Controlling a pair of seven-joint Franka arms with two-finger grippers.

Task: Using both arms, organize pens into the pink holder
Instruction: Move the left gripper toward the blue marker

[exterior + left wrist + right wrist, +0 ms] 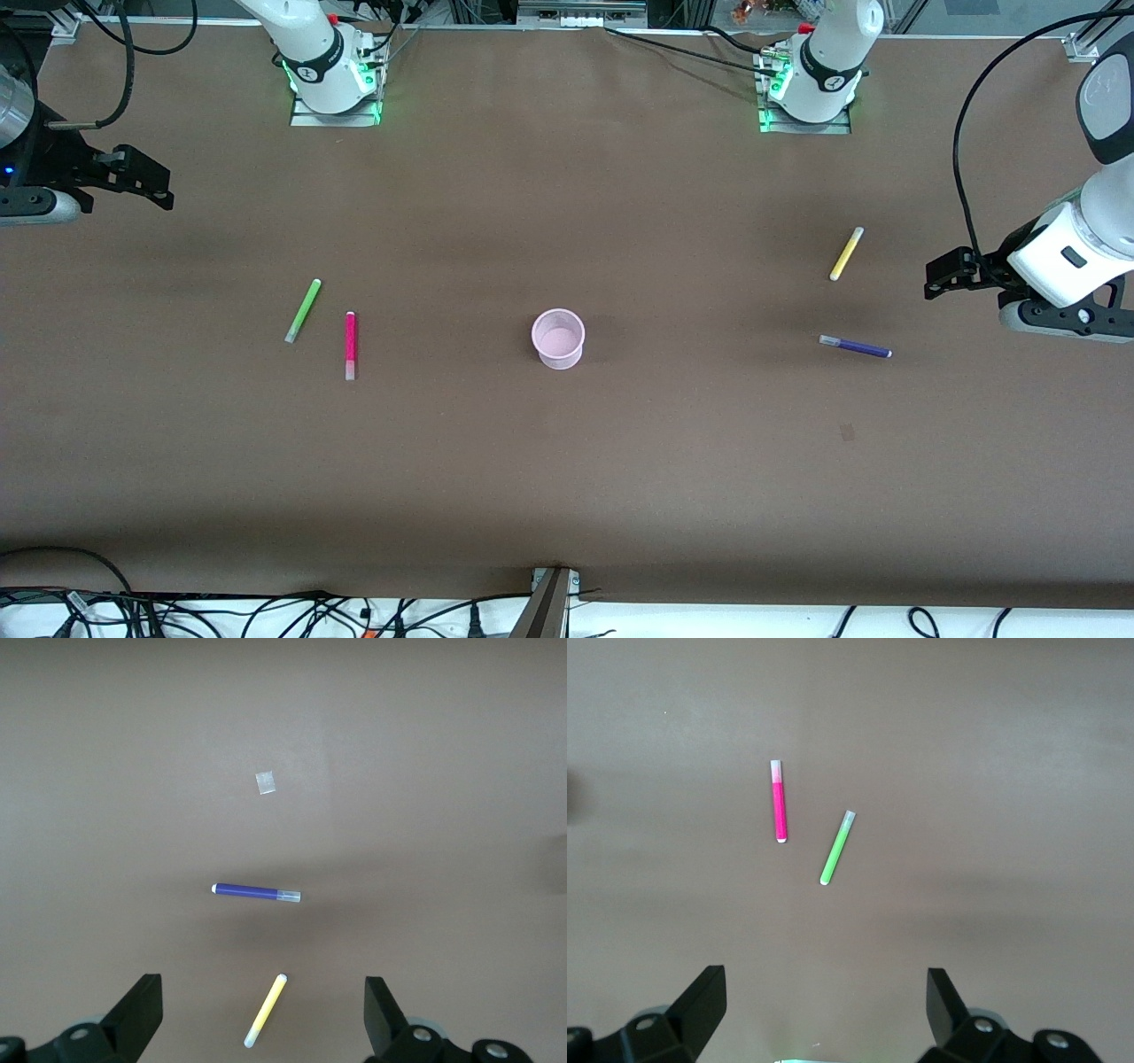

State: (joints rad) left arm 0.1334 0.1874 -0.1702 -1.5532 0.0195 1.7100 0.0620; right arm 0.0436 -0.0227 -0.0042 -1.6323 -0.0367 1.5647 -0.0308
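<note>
We count four slim plastic marker pens lying flat on the brown table: green pen (303, 310) and magenta-pink pen (351, 345) toward the right arm's end, yellow pen (846, 253) and purple pen (856, 346) toward the left arm's end. One small pale pink round plastic holder (558, 338) stands upright between the pairs, empty. We judge the pens light, stiff, prone to roll; grip mid-barrel. The holder looks easily tipped. Left gripper (941, 276) and right gripper (142, 182) hover at the table's ends, jaws wide, holding nothing.
</note>
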